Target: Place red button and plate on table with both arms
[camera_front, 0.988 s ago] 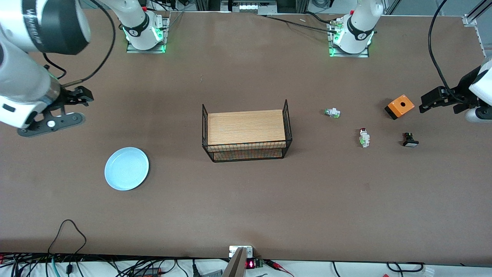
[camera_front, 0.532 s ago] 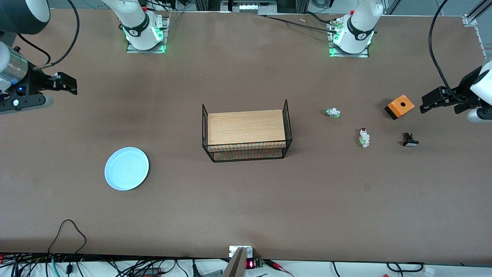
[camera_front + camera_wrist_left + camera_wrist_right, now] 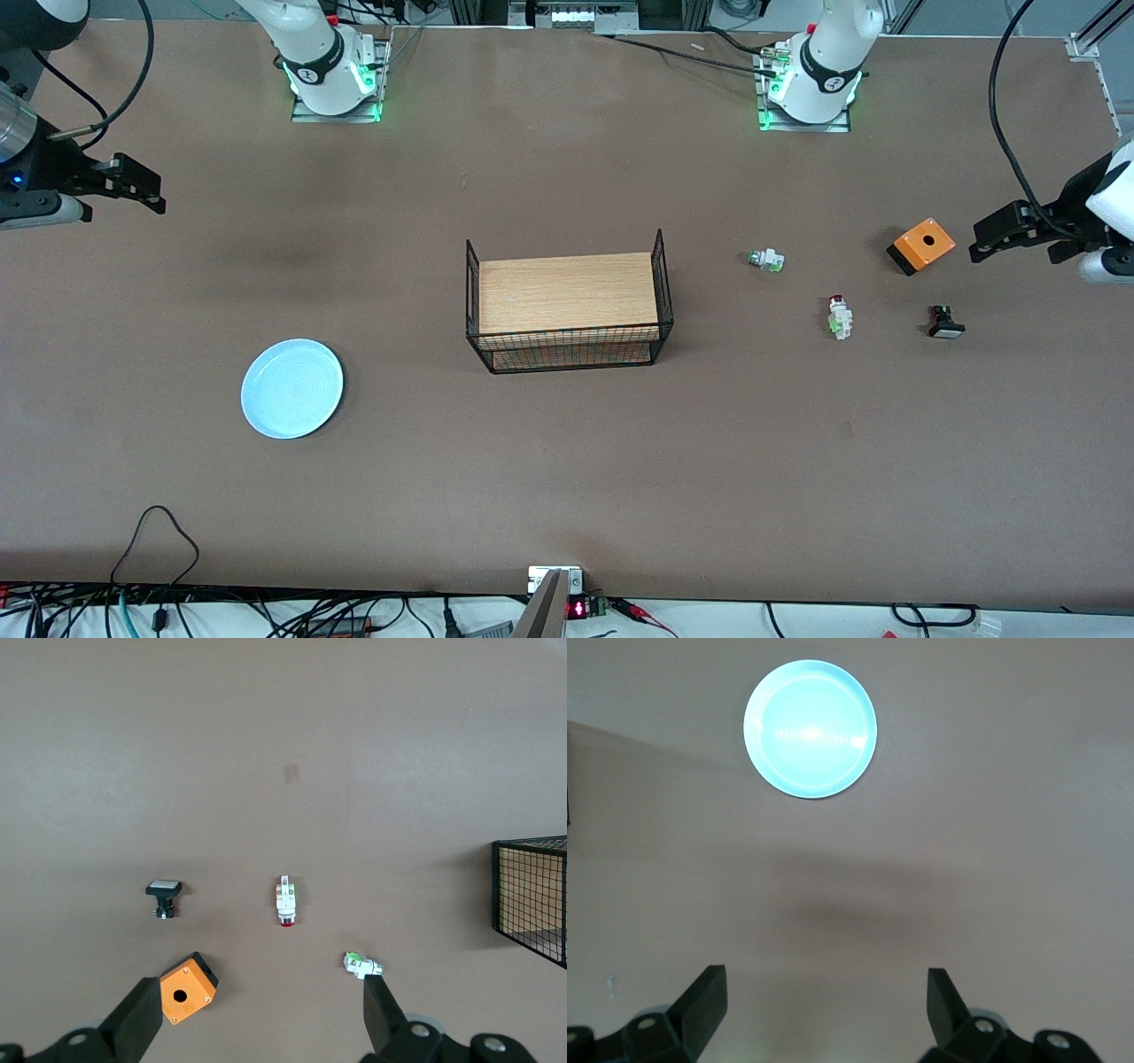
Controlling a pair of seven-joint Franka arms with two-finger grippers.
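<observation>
The pale blue plate (image 3: 291, 388) (image 3: 811, 729) lies flat on the brown table (image 3: 567, 478) toward the right arm's end. The red button (image 3: 838, 317) (image 3: 285, 901) lies on its side on the table toward the left arm's end. My right gripper (image 3: 146, 188) (image 3: 826, 979) hangs open and empty over bare table near that end's edge, well apart from the plate. My left gripper (image 3: 982, 237) (image 3: 261, 992) hangs open and empty beside the orange box, apart from the red button.
A black wire basket (image 3: 567, 306) with a wooden bottom stands mid-table. Around the red button lie a white-green switch (image 3: 766, 260) (image 3: 363, 966), a black switch (image 3: 945, 322) (image 3: 164, 897) and an orange box (image 3: 921, 245) (image 3: 186, 989).
The right arm has swung away toward its end of the table, its gripper still open. The left arm has hardly moved. Plate and button lie where they were.
</observation>
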